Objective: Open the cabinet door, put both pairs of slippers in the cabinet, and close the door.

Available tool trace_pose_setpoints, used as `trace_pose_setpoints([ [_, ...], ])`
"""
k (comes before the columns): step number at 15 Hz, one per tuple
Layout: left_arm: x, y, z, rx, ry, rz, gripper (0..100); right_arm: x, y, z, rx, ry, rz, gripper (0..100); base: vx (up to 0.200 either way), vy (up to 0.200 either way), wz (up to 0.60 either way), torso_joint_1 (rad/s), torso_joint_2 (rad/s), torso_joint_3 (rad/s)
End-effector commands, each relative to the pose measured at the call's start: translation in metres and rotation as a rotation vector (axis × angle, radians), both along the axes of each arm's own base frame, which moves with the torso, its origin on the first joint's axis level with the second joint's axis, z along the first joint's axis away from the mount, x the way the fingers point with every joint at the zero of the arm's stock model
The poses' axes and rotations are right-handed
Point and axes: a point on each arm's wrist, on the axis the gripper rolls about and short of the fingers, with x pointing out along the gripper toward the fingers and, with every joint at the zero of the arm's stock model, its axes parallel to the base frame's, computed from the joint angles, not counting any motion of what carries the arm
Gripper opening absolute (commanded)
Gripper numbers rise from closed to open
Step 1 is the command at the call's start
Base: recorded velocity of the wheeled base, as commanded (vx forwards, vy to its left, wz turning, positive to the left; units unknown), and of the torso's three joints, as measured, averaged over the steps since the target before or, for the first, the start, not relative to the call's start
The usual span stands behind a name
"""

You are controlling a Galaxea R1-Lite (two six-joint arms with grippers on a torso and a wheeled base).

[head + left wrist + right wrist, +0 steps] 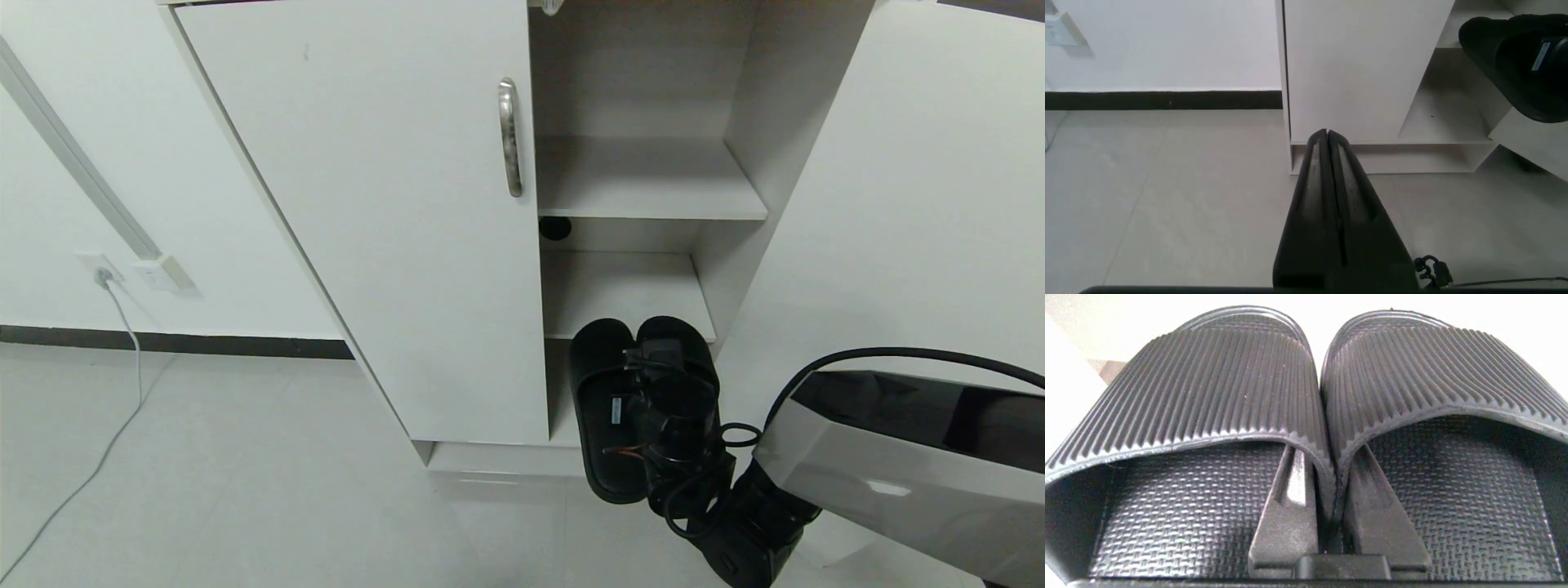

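right end effector (pixel 1327 482) tight on the inner edges of 2 black slippers (pixel 596 367) before the open cabinet (pixel 367 245)

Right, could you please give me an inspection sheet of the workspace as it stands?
Surface: pale tiled floor.
Job's things: cabinet, left door shut, right door open; one pair of black slippers held off the floor by the lower opening.
Clutter: small dark thing at the back under the upper shelf; cannot tell what it is.
Grippers: right gripper shut on the slippers, one finger inside each; left gripper shut and empty, above the floor.
Cables: grey cable from a wall socket down onto the floor.
Surroundings: white wall, dark skirting.
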Motion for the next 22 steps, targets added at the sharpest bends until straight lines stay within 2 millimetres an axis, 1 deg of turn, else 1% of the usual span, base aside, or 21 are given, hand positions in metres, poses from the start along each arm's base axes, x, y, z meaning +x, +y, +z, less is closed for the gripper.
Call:
trace_pose_setpoints([
  [1,0.0,0.0,0.0,0.0,0.001,0.0,0,0.0,0.0,0.0,0.001,-0.001,0.0,0,0.2,0.0,0.0,0.012,0.0,0.002],
  [9,0.0,0.0,0.0,-0.001,0.001,0.0,0,0.0,0.0,0.0,-0.001,0.001,-0.001,0,0.2,0.0,0.0,0.001,0.0,0.002],
  [14,0.0,0.0,0.0,-0.003,0.001,0.001,0,0.004,-0.003,-0.003,-0.006,0.008,-0.007,0,0.0,0.0,0.0,0.0,0.0,0.0],
  [17,0.0,0.0,0.0,-0.003,0.001,0.001,0,0.016,-0.009,-0.007,-0.004,0.006,-0.038,0,0.0,0.0,0.0,0.0,0.0,0.0],
  [19,0.0,0.0,0.0,-0.003,0.001,0.001,0,0.032,-0.008,-0.004,-0.002,0.004,-0.061,0,0.0,0.0,0.0,0.0,0.0,0.0],
  [22,0.0,0.0,0.0,-0.003,0.001,0.001,0,0.053,0.002,0.001,0.01,-0.007,-0.073,0,0.0,0.0,0.0,0.0,0.0,0.0],
])
